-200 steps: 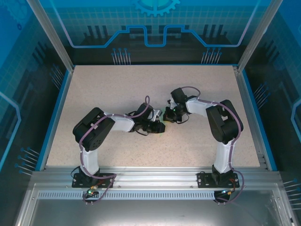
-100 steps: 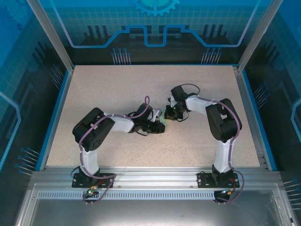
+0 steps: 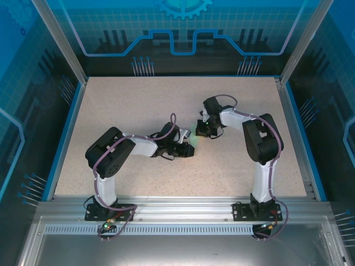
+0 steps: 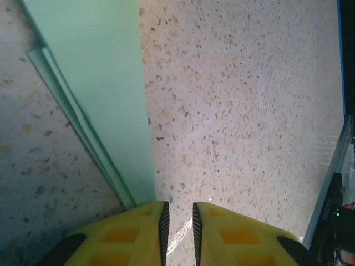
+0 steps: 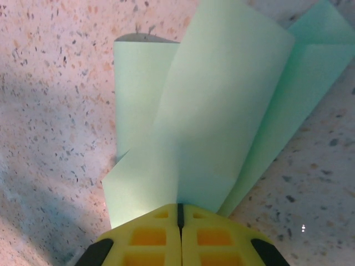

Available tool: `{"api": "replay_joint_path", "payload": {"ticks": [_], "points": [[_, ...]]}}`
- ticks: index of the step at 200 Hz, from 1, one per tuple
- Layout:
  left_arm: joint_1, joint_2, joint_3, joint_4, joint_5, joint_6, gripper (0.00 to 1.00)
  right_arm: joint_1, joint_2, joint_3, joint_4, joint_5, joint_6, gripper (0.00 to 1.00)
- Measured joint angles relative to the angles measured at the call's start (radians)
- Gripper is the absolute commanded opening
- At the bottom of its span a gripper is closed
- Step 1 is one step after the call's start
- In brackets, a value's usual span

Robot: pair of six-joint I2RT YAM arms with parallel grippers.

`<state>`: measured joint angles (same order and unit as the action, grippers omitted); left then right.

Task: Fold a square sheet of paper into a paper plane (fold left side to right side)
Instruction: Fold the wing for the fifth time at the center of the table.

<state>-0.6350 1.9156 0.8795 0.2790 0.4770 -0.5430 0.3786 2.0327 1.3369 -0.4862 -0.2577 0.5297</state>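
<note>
The right tool (image 5: 178, 213) is pressed together on the sheet of paper (image 5: 222, 111), pinching a broad flap right at its fingertips. From the pinch the flap fans out ahead of the tool in a soft curve, lifted clear of the speckled surface (image 5: 50, 111); a flatter layer lies beyond it on the tool's left, and another folded layer shows ahead on its right. Holding the flap at its edge looks deliberate: that leaves the panel free to swing over as one piece, which a fold from one side to the other needs.

The left tool (image 4: 178, 213) sits low over the surface with its fingers parted by a narrow slot; only bare surface shows through the slot, so nothing is gripped between them. A long folded strip of the same paper runs away ahead and to the left of this tool; its near end stops at the tip of the left-hand finger (image 4: 138, 227). Whether that finger bears down on the paper or merely sits beside it I cannot tell, though a hold-down would make sense here, since thin paper slides when one side is pulled.

The fold seems to be in progress, not creased; the flap has yet to be laid flat, and it could buckle or drag the body askew.
</note>
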Motion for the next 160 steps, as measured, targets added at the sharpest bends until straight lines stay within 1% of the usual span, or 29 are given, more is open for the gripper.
{"api": "replay_joint_path", "payload": {"ticks": [57, 115, 160], "points": [[0.0, -0.001, 0.006, -0.013, -0.002, 0.001, 0.23, -0.004, 0.002, 0.0, 0.0, -0.006, 0.0, 0.05], [-0.031, -0.002, 0.082, -0.173, -0.085, 0.049, 0.23, -0.004, 0.002, 0.0, 0.0, -0.008, 0.0, 0.05], [-0.044, 0.001, 0.107, -0.222, -0.12, 0.056, 0.23, -0.004, 0.008, 0.013, -0.014, -0.008, -0.001, 0.06]]}}
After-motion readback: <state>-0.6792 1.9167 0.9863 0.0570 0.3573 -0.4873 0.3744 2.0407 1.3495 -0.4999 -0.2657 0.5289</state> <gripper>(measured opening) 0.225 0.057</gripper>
